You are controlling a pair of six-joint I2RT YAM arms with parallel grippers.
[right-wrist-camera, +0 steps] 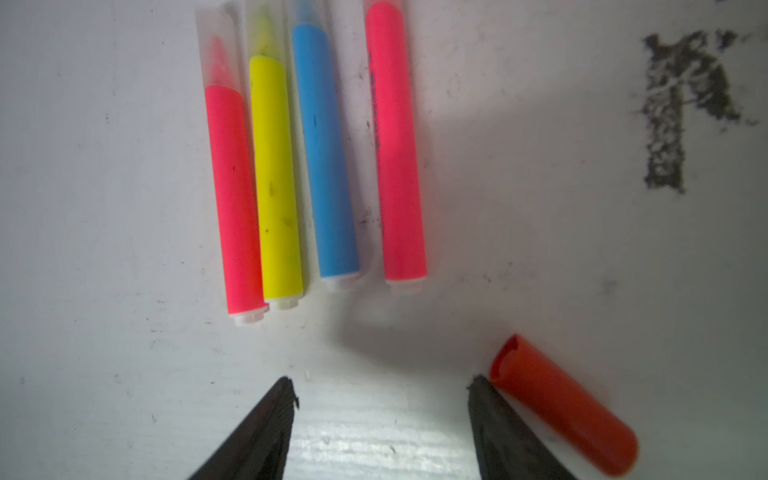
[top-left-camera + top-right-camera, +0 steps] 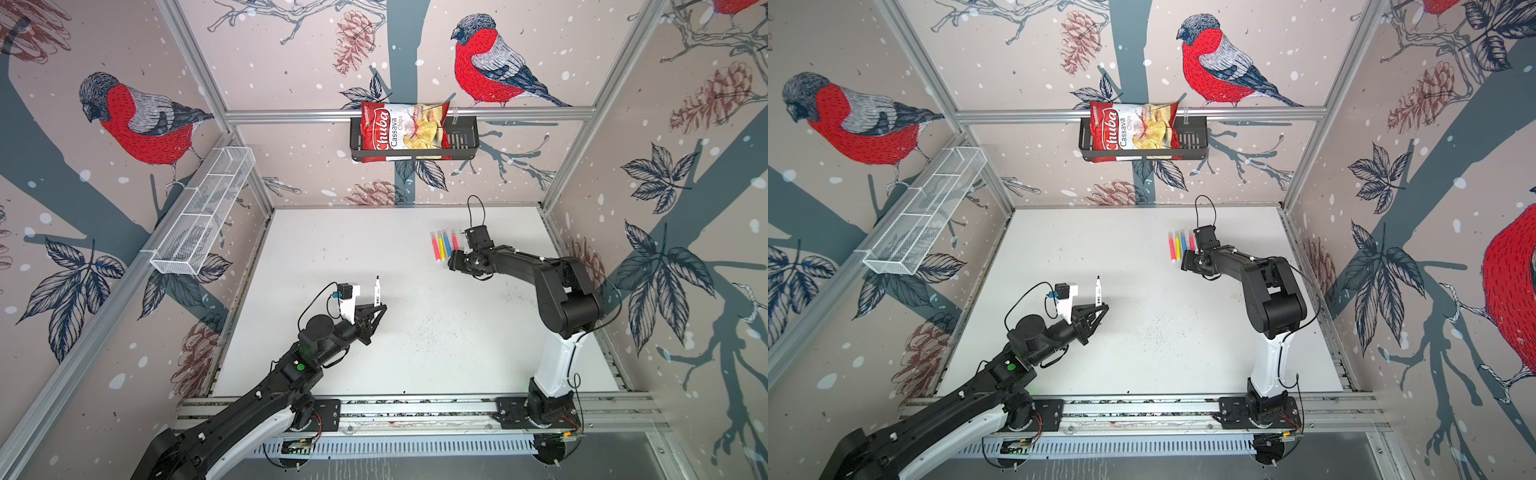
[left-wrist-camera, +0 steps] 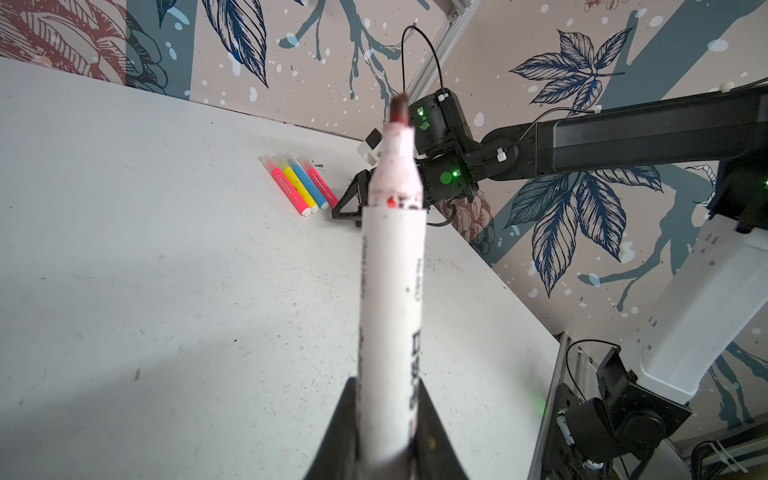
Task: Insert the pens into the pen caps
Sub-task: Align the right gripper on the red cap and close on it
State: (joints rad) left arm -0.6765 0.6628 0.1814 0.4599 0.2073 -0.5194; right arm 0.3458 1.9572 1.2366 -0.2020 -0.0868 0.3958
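Red plastic shows in my right wrist view: the red cap (image 1: 565,407) lies on its side on the white table (image 2: 332,257), its open mouth turned toward the row of markers. My right gripper (image 1: 380,384) hangs over the table with its fingers spread wide and nothing between them. The cap sits outside them, just beside the outer edge of one fingertip (image 1: 484,390). I cannot tell whether they touch.

Four slim markers lie side by side just beyond those fingertips: a pink marker (image 1: 235,199), a yellow marker (image 1: 276,178), a blue marker (image 1: 328,166) and a second pink marker (image 1: 397,166). The first three are touching or nearly so, and the last is a little apart. Translucent caps (image 1: 218,45) cover their far ends, and the coloured tips show faintly inside.

My left gripper (image 2: 380,309) is clamped on the lower barrel of the white marker (image 2: 377,291). It holds the marker roughly upright above the near-left part of the table, well apart from the red cap. In the left wrist view its reddish-brown tip (image 3: 400,110) is bare.

On the rear rail hangs a black basket (image 2: 465,137) with a bag of cassava chips (image 2: 399,129) standing in it. A white mesh tray (image 2: 208,208), divided into compartments, is fixed to the left wall.
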